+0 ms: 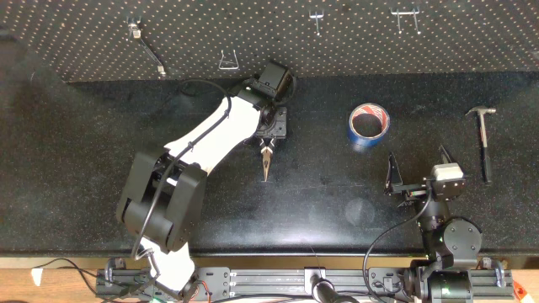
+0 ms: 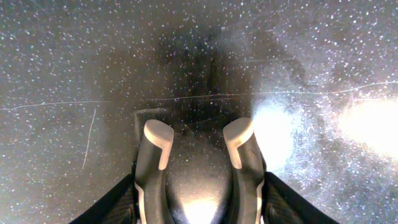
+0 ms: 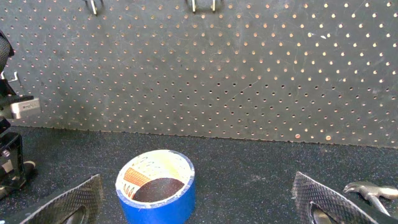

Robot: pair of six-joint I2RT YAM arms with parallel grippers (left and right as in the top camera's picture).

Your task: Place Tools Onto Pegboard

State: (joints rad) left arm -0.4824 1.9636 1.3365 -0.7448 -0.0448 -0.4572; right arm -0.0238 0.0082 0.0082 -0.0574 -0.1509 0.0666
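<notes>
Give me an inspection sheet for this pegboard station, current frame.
Surface: black speckled worktop, one glare patch, no spills seen.
Job's things: needle-nose pliers, blue tape roll and hammer all lie on the worktop, none hung.
Clutter: nothing seen.
Grippers: left hand closed on the pliers' handles, low over the worktop; right hand open, holding nothing, facing the tape roll.
Cables: black cable loops along the left arm; another runs by the right arm's base.
Surroundings: pegboard along the far edge with metal hooks; a thin dark item hangs at its left, cannot identify.
</notes>
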